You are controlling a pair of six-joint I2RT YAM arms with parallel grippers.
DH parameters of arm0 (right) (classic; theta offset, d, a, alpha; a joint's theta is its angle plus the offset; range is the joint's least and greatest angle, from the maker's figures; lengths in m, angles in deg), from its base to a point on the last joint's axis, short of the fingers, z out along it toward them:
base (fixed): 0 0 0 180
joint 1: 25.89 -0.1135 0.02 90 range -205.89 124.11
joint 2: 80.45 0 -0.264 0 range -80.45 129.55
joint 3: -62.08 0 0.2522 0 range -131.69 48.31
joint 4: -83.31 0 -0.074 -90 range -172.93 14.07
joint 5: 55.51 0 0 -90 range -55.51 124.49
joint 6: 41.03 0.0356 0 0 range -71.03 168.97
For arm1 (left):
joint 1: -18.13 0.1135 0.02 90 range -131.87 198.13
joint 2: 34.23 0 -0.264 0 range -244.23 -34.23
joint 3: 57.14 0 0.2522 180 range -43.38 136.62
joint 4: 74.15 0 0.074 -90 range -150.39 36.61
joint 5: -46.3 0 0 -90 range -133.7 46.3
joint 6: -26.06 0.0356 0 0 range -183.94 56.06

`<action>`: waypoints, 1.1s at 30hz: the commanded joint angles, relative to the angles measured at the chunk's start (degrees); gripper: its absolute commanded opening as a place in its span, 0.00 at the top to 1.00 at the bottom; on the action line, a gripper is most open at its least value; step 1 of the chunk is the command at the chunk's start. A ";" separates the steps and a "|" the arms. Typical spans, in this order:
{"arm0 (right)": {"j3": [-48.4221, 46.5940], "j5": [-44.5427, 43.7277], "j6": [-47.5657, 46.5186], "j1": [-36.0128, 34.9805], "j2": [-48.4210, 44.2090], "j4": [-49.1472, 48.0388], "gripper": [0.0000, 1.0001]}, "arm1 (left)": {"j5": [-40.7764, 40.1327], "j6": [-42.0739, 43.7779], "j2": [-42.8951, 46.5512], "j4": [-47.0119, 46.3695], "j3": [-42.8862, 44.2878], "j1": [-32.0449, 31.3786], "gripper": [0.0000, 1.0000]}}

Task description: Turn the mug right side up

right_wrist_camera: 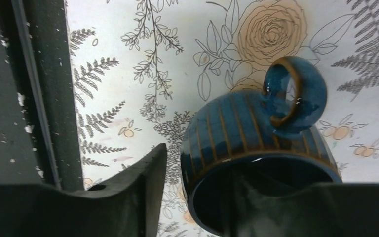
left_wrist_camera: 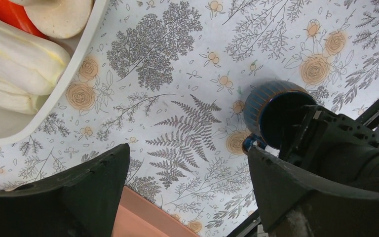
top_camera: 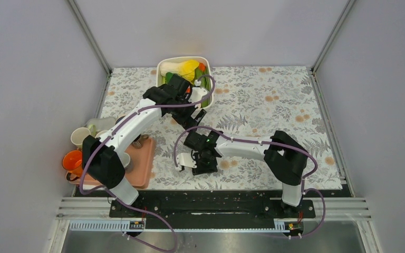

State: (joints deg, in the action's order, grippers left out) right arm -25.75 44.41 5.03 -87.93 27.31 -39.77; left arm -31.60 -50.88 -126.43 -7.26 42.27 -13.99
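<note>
The mug (right_wrist_camera: 246,128) is dark blue with tan stripes and a loop handle (right_wrist_camera: 288,94). It stands on the floral cloth with its dark mouth facing my right wrist camera. My right gripper (right_wrist_camera: 212,173) straddles the mug's rim. One finger (right_wrist_camera: 143,182) stands outside with a narrow gap to the wall, and the other reaches into the mouth. In the top view the right gripper (top_camera: 203,161) covers the mug. My left gripper (left_wrist_camera: 187,173) hangs open above bare cloth. In that view the mug (left_wrist_camera: 269,106) lies to its right, apart from it.
A white bin (top_camera: 206,63) of toy vegetables sits at the back, its rim (left_wrist_camera: 74,74) near the left gripper (top_camera: 198,113). A pink tray (top_camera: 142,158) lies at the left. An orange cup (top_camera: 73,161) and a cream cup (top_camera: 80,136) stand beyond it.
</note>
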 commanded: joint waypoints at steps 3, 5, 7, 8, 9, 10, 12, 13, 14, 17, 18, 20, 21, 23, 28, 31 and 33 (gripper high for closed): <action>-3.70 -4.07 4.14 -1.05 -6.88 -1.34 0.36 | 0.93 -0.52 -0.36 -2.90 1.00 1.47 0.07; -3.29 -4.69 6.01 -1.05 -11.05 -2.08 0.32 | 4.75 -1.55 -1.15 -2.93 3.09 4.08 0.06; -1.17 -4.96 8.03 -1.06 -15.74 -3.83 0.29 | 8.55 -3.70 -2.46 -2.92 6.35 7.32 0.06; 0.15 -5.10 9.14 -1.06 -19.12 -4.83 0.28 | 10.31 -4.73 -3.00 -3.08 7.48 8.75 0.06; 1.66 -5.19 10.46 -0.99 -21.68 -5.76 0.26 | 10.86 -5.59 -3.40 -3.43 8.33 9.88 0.06; 3.42 -5.41 12.32 -0.70 -24.31 -6.78 0.24 | 11.17 -6.02 -3.61 -3.90 8.82 10.70 0.06; 6.86 -5.45 18.10 1.78 -29.11 -9.20 0.21 | 12.30 -5.33 -3.60 -4.15 8.98 11.04 0.06; 8.37 -5.09 22.41 4.41 -30.92 -9.94 0.20 | 13.74 -4.61 -3.48 -4.17 8.68 10.78 0.06; 9.89 -4.93 27.10 8.23 -32.46 -10.17 0.20 | 15.43 -3.59 -3.27 -4.17 8.06 10.43 0.07; 14.73 -6.75 39.58 20.59 -36.12 -9.76 0.21 | 16.74 3.23 -2.59 -2.19 5.84 7.33 0.08; 16.44 -7.25 44.09 24.16 -37.53 -9.76 0.20 | 16.55 6.06 -2.25 -1.31 4.91 5.71 0.09; 20.03 -9.56 51.52 31.48 -38.96 -9.32 0.20 | 16.99 12.66 -1.64 1.85 2.62 1.88 0.09; 20.67 -10.98 54.38 35.27 -38.94 -8.74 0.20 | 16.56 16.11 -1.67 3.45 1.94 -0.25 0.09; 22.57 -10.98 58.17 41.93 -38.60 -8.03 0.20 | 13.46 20.32 -1.66 3.96 -0.21 -5.16 0.09; 24.86 -10.30 61.81 46.36 -38.79 -9.90 0.19 | 4.03 24.32 -5.36 0.36 -3.62 -11.89 0.08; 25.55 -10.11 61.08 46.40 -38.97 -10.23 0.18 | 0.67 26.07 -7.85 -1.97 -4.27 -13.56 0.08; 26.16 -10.11 60.60 46.44 -39.67 -10.59 0.18 | -1.04 26.34 -9.46 -3.21 -4.52 -14.25 0.08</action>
State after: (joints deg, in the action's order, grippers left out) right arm -0.31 34.53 63.45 -41.49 -10.08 -48.30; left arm -26.05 -28.89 -133.27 -6.43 38.44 -27.71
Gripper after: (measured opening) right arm 0.815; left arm 0.918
